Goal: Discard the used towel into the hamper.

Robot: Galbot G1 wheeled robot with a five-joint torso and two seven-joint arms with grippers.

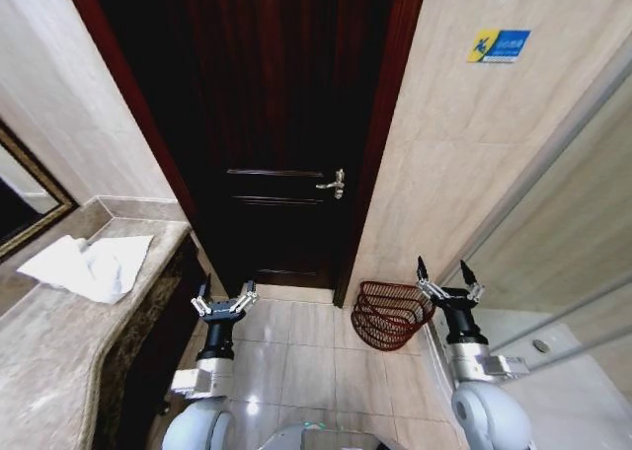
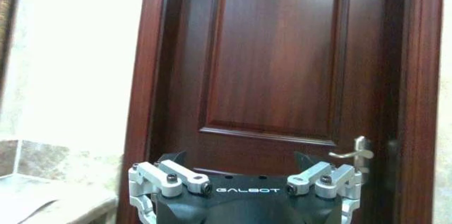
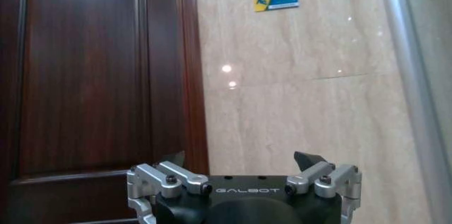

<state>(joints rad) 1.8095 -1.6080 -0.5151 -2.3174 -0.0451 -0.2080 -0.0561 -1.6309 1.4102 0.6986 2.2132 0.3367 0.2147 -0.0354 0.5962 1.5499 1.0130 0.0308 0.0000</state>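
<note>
Your white crumpled cloth towel (image 1: 87, 265) lies on the beige marble counter (image 1: 59, 371) by your left side; it looks soft, light and floppy, so pinch a raised fold near the middle. Both grippers, left (image 1: 225, 302) and right (image 1: 446, 276), hang low w/ fingers spread, holding nothing. The round red-brown wire hamper (image 1: 392, 314) sits tipped on the floor by the right gripper, near the dark wood door (image 1: 276, 124); the counter edge is btwn the left arm and the towel.

Crumpled white cloth towel (image 1: 87, 265) soft, matt, on polished beige marble-look stone counter (image 1: 59, 351); small round reddish-brown wire hamper (image 1: 392, 315) thin metal ribs; dark glossy wood door (image 1: 281, 124), shiny metal lever handle (image 1: 333, 185); smooth glossy beige wall tiles (image 1: 464, 144)
</note>
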